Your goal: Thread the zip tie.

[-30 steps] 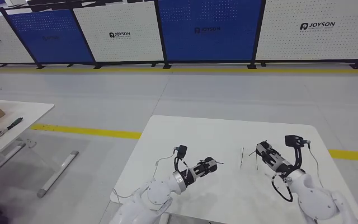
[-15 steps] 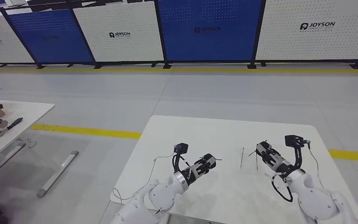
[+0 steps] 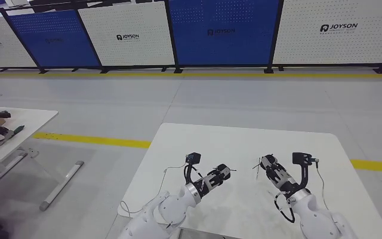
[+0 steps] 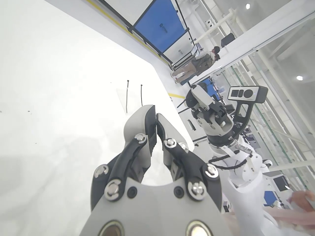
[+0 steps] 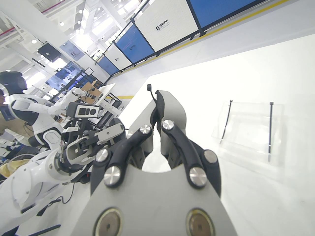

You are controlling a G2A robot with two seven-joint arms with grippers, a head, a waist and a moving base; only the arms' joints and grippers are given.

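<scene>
Over the worktop (image 3: 197,137) in the top view, the left gripper (image 3: 225,172) and right gripper (image 3: 264,161) face each other, near but apart, probably lined up for threading. Left wrist view: its jaws are pressed together, with nothing I can make out between them. Right wrist view: the jaws pinch the zip tie (image 5: 149,87) below its head, which juts free, likely so a tail can enter; two spare ties (image 5: 270,128) lie in a clear tray (image 5: 248,136) beside

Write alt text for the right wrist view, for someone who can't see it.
The right gripper is shut on a thin black zip tie, whose square head sticks out past the fingertips over a white table. On the table, a clear plastic tray holds two more black zip ties.
</scene>
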